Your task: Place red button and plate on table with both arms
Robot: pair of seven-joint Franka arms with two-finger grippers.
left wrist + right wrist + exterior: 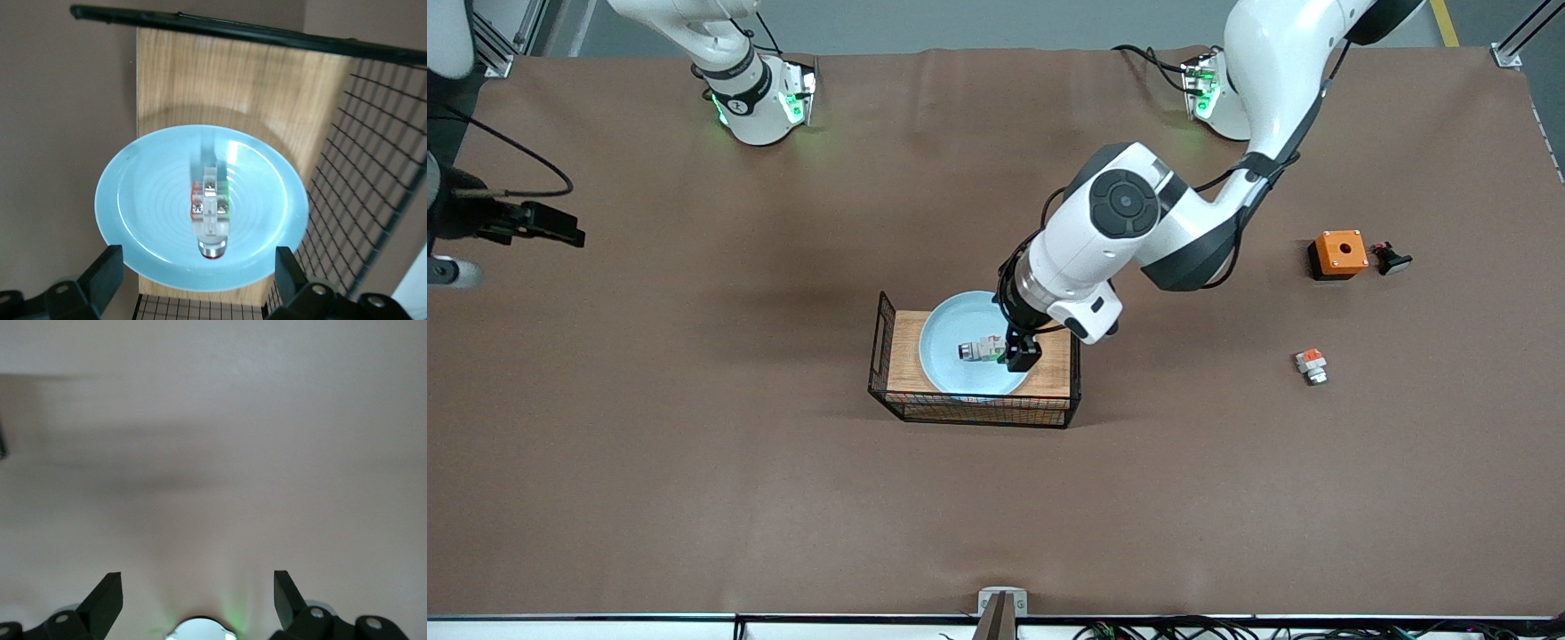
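The pale-blue plate [947, 347] lies on the wooden top of the black wire rack [974, 404]. The red button [981, 349], a small white-and-silver part with a green mark, lies on its side in the plate. My left gripper [1021, 350] hangs open just over the plate's rim toward the left arm's end. In the left wrist view the button [212, 215] lies on the plate [147, 200], short of my open left gripper [199, 277], which touches nothing. My right gripper [551, 227] moves open and empty over the table [694, 444] at the right arm's end; it also shows in the right wrist view [198, 600].
An orange box with a hole [1338, 253] and a small black part [1392, 259] lie toward the left arm's end. A small part with an orange-red top [1312, 364] lies nearer the camera than the box. The rack has a raised wire end [883, 333].
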